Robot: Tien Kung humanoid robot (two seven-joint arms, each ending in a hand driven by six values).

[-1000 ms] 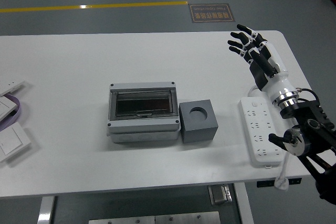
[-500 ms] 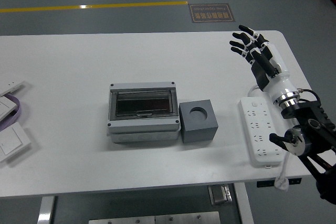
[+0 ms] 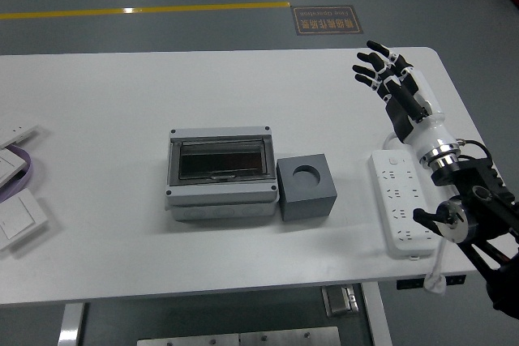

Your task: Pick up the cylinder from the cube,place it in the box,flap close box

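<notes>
Grey cube (image 3: 307, 187) sits just right of the box (image 3: 220, 173), touching or nearly so, and its round socket looks empty; no cylinder shows anywhere on the surface (image 3: 122, 103). The box's clear flap appears already down. The right hand (image 3: 392, 87) hovers well to the far right with fingers spread, holding nothing. The risk: reaching for the cube would grasp at nothing, or snag the power strip (image 3: 401, 202) beneath the arm.

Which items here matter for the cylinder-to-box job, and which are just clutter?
Job:
grey cube with round socket
grey box with clear flap
right hand, fingers spread, empty

Clutter:
white power strip
white wall switches at table's left edge

No cylinder visible.
</notes>
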